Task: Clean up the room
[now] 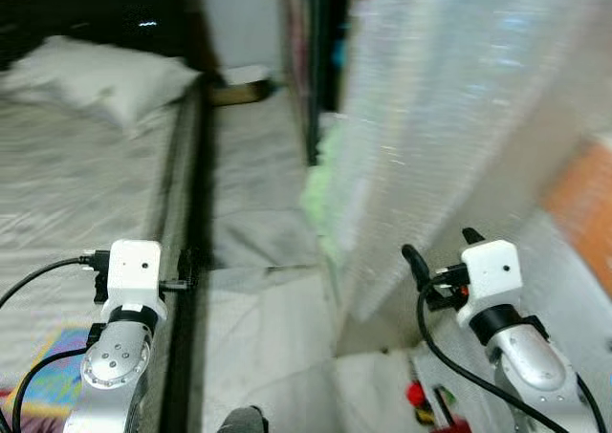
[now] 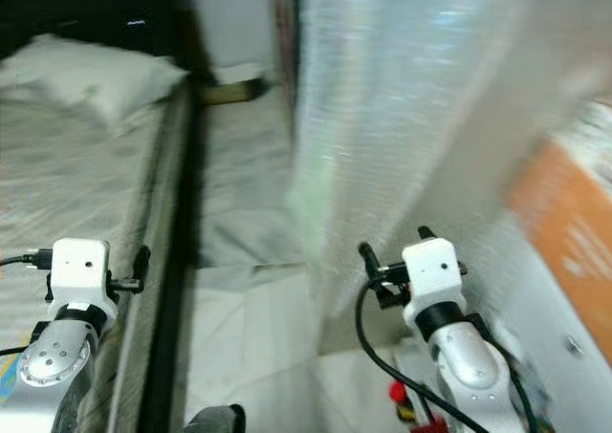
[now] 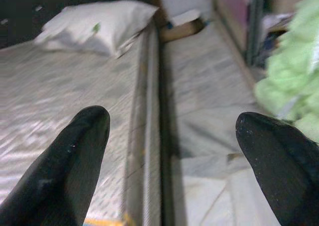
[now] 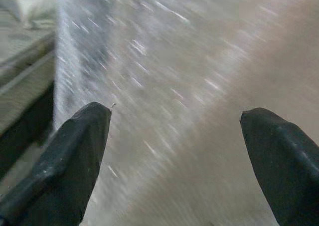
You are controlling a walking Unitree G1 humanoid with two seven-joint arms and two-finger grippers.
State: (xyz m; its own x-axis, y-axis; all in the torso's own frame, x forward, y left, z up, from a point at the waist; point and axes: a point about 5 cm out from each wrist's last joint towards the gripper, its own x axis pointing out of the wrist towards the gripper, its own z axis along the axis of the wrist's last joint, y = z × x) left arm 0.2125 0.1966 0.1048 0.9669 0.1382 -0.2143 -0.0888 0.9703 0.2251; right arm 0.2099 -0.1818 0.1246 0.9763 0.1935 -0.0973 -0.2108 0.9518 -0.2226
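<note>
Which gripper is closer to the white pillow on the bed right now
Left. The left gripper hangs open over the bed's edge, with the white pillow ahead of it. The right gripper, also open, is across the floor gap, facing a shiny sheet.

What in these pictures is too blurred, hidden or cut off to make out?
- Pale green heap, left wrist view: blurred, partly behind the shiny sheet in the left eye view.
- Red items, left eye view: small, cut by the bottom edge.
- Orange surface, right eye view: motion blur, markings unreadable.
- Brown object beyond the bed: too blurred to name.
</note>
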